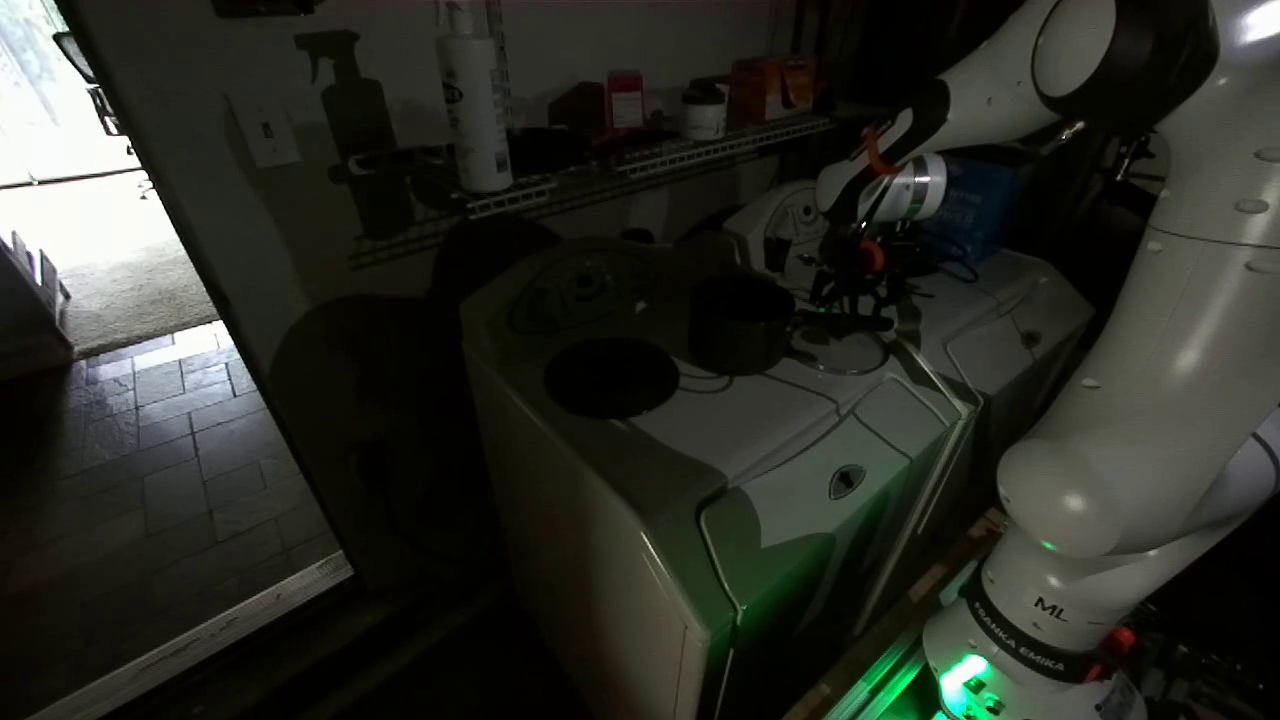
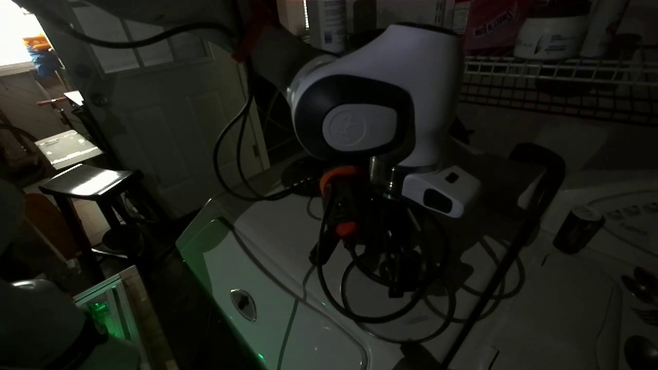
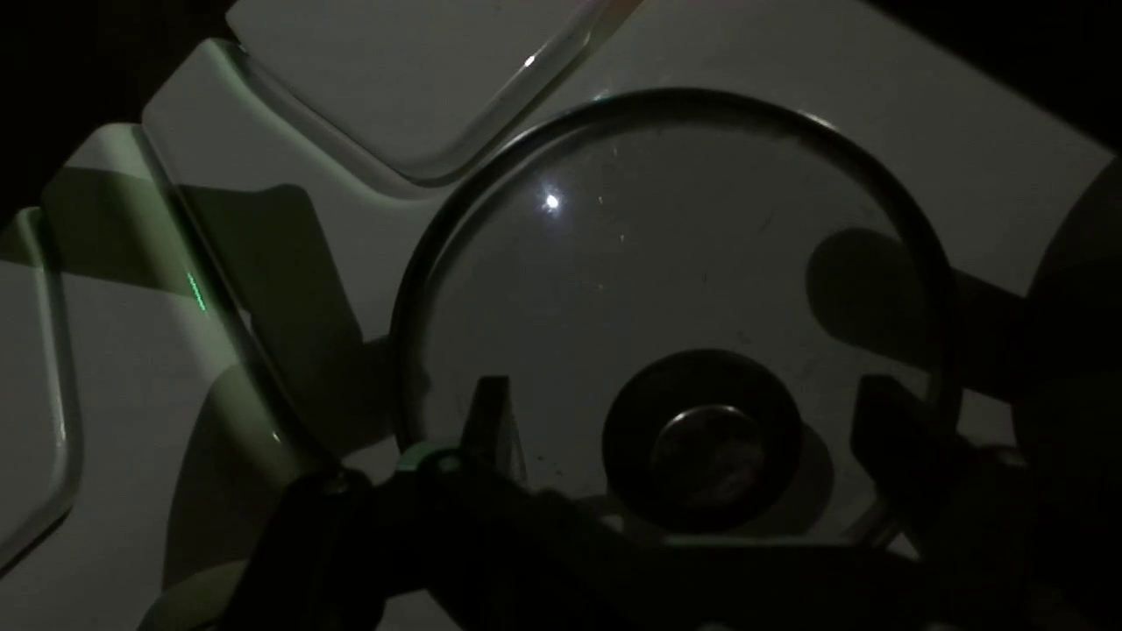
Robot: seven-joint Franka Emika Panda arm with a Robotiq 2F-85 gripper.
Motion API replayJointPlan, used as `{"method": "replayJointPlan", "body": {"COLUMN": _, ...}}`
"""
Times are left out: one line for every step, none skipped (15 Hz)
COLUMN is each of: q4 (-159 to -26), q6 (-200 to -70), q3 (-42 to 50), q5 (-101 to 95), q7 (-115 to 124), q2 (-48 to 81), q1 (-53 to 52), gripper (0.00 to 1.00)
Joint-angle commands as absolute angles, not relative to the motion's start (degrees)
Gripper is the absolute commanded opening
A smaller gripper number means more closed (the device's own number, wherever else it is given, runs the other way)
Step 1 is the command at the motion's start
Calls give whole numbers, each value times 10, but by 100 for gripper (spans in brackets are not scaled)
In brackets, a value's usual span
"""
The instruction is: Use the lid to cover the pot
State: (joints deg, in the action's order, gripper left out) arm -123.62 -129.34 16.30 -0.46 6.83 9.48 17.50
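The pot point(image 1: 735, 335) is dark, round and straight-sided. In an exterior view it stands on the white machine top with its handle point(image 1: 850, 322) reaching over the lid. The clear glass lid point(image 1: 840, 355) lies flat beside the pot. In the wrist view the lid point(image 3: 666, 237) fills the middle, its dark round knob point(image 3: 653, 394) facing up. My gripper point(image 3: 684, 412) is open, with one finger on each side of the knob and gaps on both sides. The gripper also shows above the lid in an exterior view point(image 1: 855, 295). Elsewhere the arm mostly hides the pot.
A wider, flat dark dish point(image 1: 612, 378) lies left of the pot. A wire shelf point(image 1: 720, 145) with a white bottle point(image 1: 478, 115) runs along the wall. A dark can point(image 2: 578, 229) and spoons point(image 2: 641, 352) are on the neighbouring machine. A blue box point(image 1: 985, 205) stands behind the gripper.
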Motion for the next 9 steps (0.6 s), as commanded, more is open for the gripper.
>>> {"method": "replayJointPlan", "body": {"q4": -1218, "q6": -1303, "q3": 162, "q5": 8, "q7": 59, "q2": 114, "q1": 173, "gripper": 100}}
{"method": "replayJointPlan", "body": {"q4": -1217, "q6": -1304, "q3": 162, "q5": 8, "q7": 59, "q2": 117, "q1": 173, "gripper": 100}}
{"method": "replayJointPlan", "body": {"q4": -1217, "q6": -1306, "q3": 161, "q5": 7, "q7": 59, "q2": 118, "q1": 173, "gripper": 100}}
{"method": "replayJointPlan", "body": {"q4": -1216, "q6": -1307, "q3": 161, "q5": 9, "q7": 59, "q2": 120, "q1": 173, "gripper": 100}}
{"method": "replayJointPlan", "body": {"q4": -1215, "q6": -1307, "q3": 160, "q5": 10, "q7": 59, "q2": 122, "q1": 172, "gripper": 100}}
{"method": "replayJointPlan", "body": {"q4": -1214, "q6": -1307, "q3": 159, "q5": 12, "q7": 58, "q2": 124, "q1": 173, "gripper": 100}}
{"method": "replayJointPlan", "body": {"q4": -1213, "q6": -1307, "q3": 159, "q5": 12, "q7": 59, "q2": 126, "q1": 172, "gripper": 100}}
{"method": "replayJointPlan", "body": {"q4": -1211, "q6": -1307, "q3": 158, "q5": 13, "q7": 58, "q2": 128, "q1": 172, "gripper": 94}}
{"method": "replayJointPlan", "body": {"q4": -1209, "q6": -1307, "q3": 158, "q5": 13, "q7": 59, "q2": 131, "q1": 172, "gripper": 74}}
